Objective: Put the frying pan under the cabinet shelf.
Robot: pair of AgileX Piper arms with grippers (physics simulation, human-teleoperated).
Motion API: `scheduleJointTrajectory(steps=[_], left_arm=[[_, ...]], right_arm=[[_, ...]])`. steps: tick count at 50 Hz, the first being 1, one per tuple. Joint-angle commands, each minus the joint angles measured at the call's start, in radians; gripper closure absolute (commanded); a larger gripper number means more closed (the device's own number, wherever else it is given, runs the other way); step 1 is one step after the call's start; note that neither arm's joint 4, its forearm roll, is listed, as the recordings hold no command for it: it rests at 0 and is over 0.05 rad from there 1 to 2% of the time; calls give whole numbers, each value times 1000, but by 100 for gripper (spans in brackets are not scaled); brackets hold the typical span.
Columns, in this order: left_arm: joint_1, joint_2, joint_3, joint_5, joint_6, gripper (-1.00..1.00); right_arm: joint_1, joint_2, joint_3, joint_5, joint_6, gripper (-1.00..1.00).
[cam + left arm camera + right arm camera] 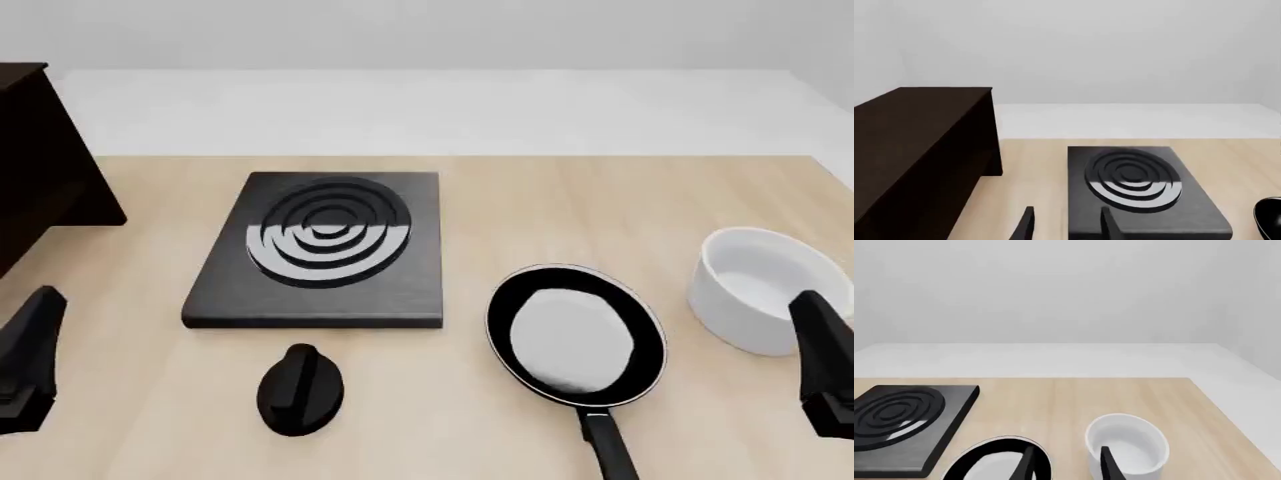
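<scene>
The frying pan [577,335] lies flat on the table, right of centre, its long black handle [607,450] pointing toward the near edge. At the far left stands the cabinet shelf [40,170], dark brown and tall, partly cut off by the frame. My left gripper [30,355] hovers near the front left, well clear of the pan. Its wrist view shows the gripper [1067,227] open and empty, with the cabinet shelf [921,150] beside it. My right gripper [825,360] hangs at the front right, and in its own view the gripper [1069,465] is open above the frying pan [987,465] rim.
A square black stove plate [320,250] with concentric rings sits between the cabinet and the pan. A white bowl [761,285] stands right of the pan, close to my right gripper. A small black rounded object [300,390] lies in front of the stove plate.
</scene>
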Motion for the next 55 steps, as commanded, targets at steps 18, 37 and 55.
scheduleJointTrajectory(steps=[18,37,55], left_arm=[[-218,533,-2,-546,222,-100],[-494,1201,-71,-1117,652,-100],[-719,1469,-181,-1182,953,-100]], right_arm=[[0,5,-3,-1,0,-100],[0,5,-3,-1,0,-100],[0,5,-3,-1,0,-100]])
